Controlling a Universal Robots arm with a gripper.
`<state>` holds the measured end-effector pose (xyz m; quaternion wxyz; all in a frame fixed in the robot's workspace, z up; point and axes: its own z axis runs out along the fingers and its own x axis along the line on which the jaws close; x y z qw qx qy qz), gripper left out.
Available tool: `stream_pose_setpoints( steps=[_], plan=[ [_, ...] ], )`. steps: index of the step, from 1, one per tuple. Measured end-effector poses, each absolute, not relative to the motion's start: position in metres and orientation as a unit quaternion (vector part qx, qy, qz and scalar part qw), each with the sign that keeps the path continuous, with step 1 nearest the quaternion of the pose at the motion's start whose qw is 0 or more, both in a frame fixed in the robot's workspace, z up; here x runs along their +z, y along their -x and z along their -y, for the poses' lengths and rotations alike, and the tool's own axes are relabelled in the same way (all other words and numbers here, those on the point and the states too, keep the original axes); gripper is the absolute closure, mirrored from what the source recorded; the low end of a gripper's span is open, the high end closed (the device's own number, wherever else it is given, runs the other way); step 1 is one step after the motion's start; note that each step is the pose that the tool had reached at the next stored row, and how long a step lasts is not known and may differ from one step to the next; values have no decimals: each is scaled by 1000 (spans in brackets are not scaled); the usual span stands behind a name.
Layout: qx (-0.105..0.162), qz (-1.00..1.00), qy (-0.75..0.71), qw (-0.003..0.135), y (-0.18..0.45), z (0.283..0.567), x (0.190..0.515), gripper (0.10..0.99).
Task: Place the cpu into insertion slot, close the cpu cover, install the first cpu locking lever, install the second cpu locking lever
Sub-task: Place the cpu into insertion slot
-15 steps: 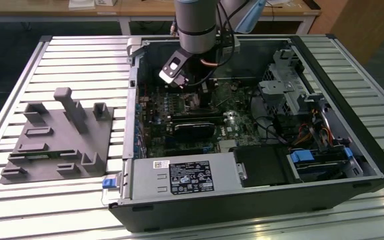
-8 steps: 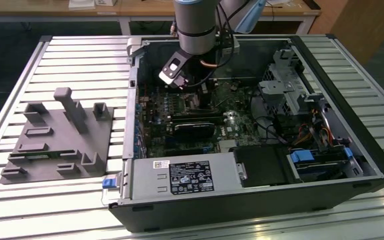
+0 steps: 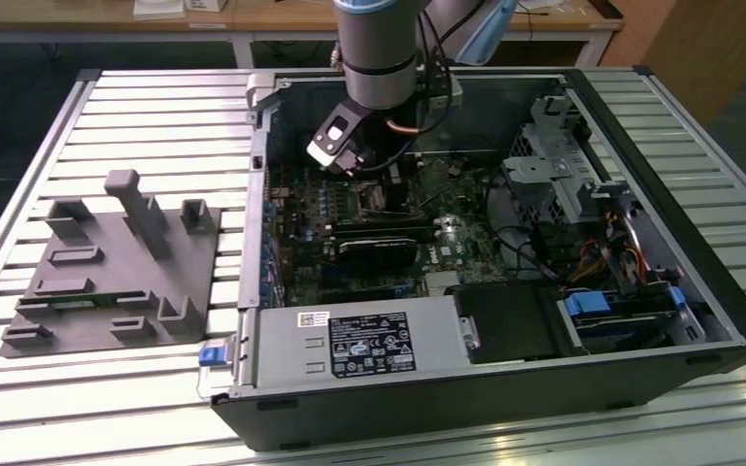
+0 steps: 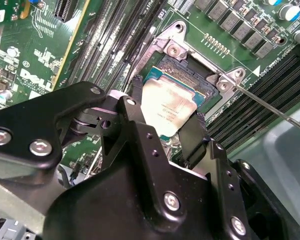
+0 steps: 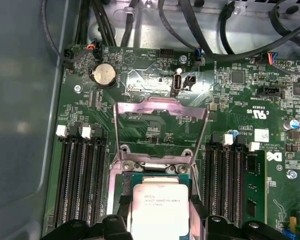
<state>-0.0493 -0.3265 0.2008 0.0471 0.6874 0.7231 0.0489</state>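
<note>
The cpu [image 4: 166, 107], a pale silvery square chip, sits between my gripper's [image 4: 168, 102] two black fingers [image 4: 136, 95], which press on its opposite edges. It hangs at the insertion slot [image 4: 187, 75], a dark socket with a grey metal rim on the green board; whether it touches is unclear. In the first wrist view the cpu [image 5: 157, 212] is in the gripper [image 5: 159, 202], and the cpu cover [image 5: 160, 107] stands swung up behind the socket. A thin wire locking lever [image 4: 270, 107] sticks out free beside the socket. In the exterior view my gripper [image 3: 376, 184] reaches down into the open computer case.
Long black memory slots [image 5: 82, 175] flank the socket on both sides. A black card [image 3: 376, 248] lies just in front of the socket, with the power supply [image 3: 347, 345] and drive bays [image 3: 613, 311] nearer. A grey fixture [image 3: 114, 262] stands on the slatted table [image 3: 152, 107].
</note>
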Motion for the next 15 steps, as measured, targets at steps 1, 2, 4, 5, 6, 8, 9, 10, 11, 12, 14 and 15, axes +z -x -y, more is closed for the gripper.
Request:
stream_pose_setpoints(
  steps=[1,2,4,5,6,8,9,10,11,12,14,15],
  plan=[
    [49,-723,-687,47,49,326,200,549],
    [49,-723,-688,47,49,326,200,549],
    [49,-722,-688,47,49,325,199,549],
    [49,-722,-688,47,50,325,199,549],
    [49,-722,-689,47,50,325,198,549],
    [49,-721,-690,47,50,324,197,549],
    [49,-721,-690,47,50,324,197,549],
    [49,-720,-690,47,51,324,197,549],
    [49,-720,-691,47,51,323,196,549],
    [49,-720,-691,47,51,323,196,549],
    [49,-719,-692,47,52,323,195,549],
    [49,-719,-692,47,52,323,195,549]
  ],
)
